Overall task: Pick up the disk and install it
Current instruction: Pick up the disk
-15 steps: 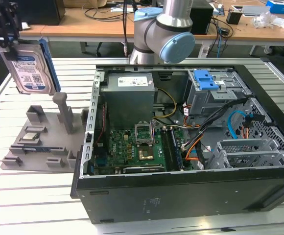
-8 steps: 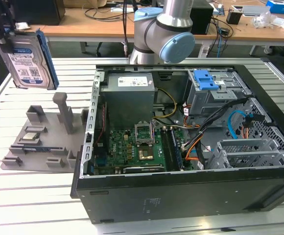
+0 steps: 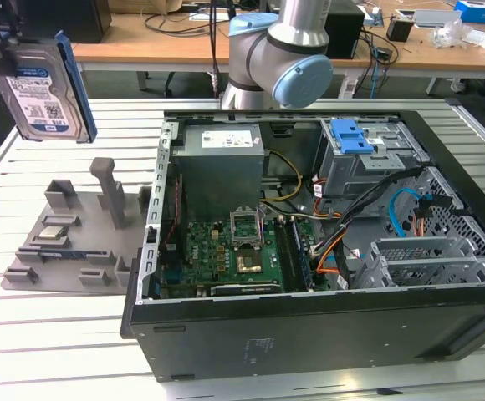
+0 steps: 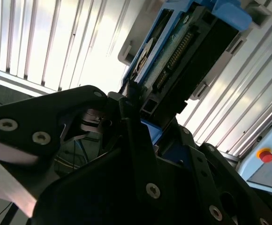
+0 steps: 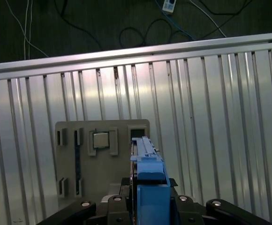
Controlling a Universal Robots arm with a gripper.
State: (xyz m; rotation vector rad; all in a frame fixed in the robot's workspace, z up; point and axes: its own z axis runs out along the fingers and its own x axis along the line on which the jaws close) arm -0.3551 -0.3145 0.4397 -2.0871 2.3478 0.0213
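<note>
Pick-up part looks done, install not yet: the disk (image 3: 46, 88) hangs in the air at the exterior view's upper left, label side facing the camera and one blue rail along its edge, well above the bench (image 3: 25, 334) and touching nothing but the gripper (image 4: 150, 124). In both wrist views the gripper is clamped on the disk w/ the drive's body sandwiched between the black fingers; the second wrist view shows the circuit-board side and connector row sticking out past them, so the hold is at one end, not the middle. Directly below in the first wrist view sits the grey parts holder (image 5: 103, 159) w/ the small square chip (image 5: 101, 139) seated in it; the slot beside the chip holds a thin memory stick. The open PC case (image 3: 309, 322) lies well apart, toward the exterior view's right, and the grey drive bay (image 3: 368, 167) w/ its blue plastic top sits in the case's far corner, in front of the robot arm (image 3: 280, 50). My read: this is the carry phase, only just begun. Getting the disk in calls for a long move across to that bay, turning the disk so both rails line up w/ the bay's guides, and keeping clear of the case wall and the loose cables near the bay. Bay opening can't be made out from here.
</note>
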